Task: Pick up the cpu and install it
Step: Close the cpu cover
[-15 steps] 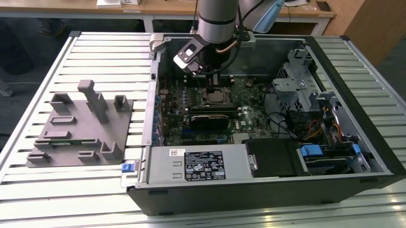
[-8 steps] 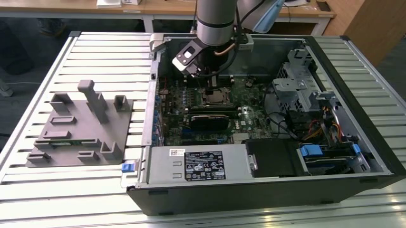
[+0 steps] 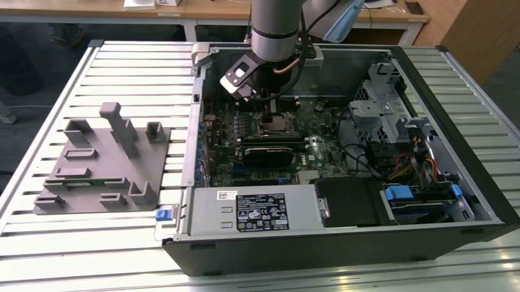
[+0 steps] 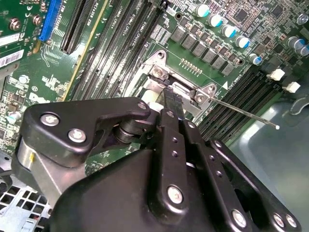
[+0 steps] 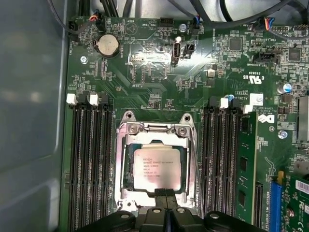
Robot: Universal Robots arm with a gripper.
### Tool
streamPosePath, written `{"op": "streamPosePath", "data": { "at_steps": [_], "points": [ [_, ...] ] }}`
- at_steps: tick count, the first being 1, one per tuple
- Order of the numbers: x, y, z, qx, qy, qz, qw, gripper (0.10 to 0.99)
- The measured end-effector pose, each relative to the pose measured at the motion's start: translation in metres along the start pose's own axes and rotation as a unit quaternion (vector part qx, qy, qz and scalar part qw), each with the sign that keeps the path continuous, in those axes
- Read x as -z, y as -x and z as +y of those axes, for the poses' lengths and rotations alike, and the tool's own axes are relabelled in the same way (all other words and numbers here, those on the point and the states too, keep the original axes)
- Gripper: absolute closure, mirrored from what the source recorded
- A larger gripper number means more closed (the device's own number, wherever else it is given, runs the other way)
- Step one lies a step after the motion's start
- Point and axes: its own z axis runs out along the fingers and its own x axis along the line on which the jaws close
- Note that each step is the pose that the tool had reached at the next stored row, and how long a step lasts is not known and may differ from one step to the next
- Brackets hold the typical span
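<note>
On the motherboard, the metal socket frame (image 5: pixel 123 159) encloses the cpu (image 5: pixel 155 166), which lies flat inside it, and the gripper (image 5: pixel 165 192), fingers pressed together and empty, stands at one cpu edge, over the frame.

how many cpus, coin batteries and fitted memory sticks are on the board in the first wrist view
cpu: 1
coin battery: 1
fitted memory stick: 1
total: 3
</note>
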Motion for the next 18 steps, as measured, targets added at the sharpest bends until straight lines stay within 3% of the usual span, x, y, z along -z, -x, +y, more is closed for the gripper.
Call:
{"op": "streamPosePath", "data": {
  "at_steps": [10, 18],
  "points": [
    [-0.0118, -0.0011, -0.0004, 0.000, 0.0000, -0.0001, 1.0000, 0.980],
    [-0.0159, -0.0016, -0.0004, 0.000, -0.0002, -0.0008, 1.0000, 0.980]
  ]
}}
